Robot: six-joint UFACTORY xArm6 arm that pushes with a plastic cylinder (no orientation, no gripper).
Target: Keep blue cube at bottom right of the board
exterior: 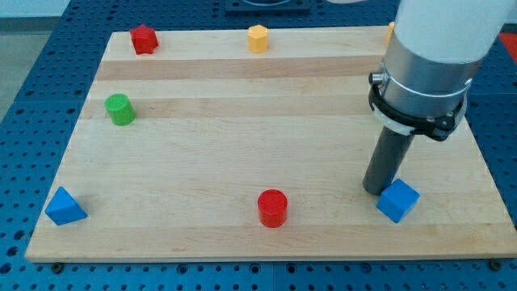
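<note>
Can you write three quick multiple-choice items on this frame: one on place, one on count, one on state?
1. Where is the blue cube?
A. view's top left
B. view's bottom right
C. board centre

2. How many red blocks are on the board?
A. one
B. two
C. three

3. How does my tip stand to the blue cube?
A. far off, across the board
B. resting on top of it
C. right beside it, at its upper-left

Key: 1 B, the cube sits near the board's bottom right corner. 2 B, a red cylinder at bottom centre and a red block at top left. 3 C, the rod's end meets the board just by the cube's upper-left edge.
</note>
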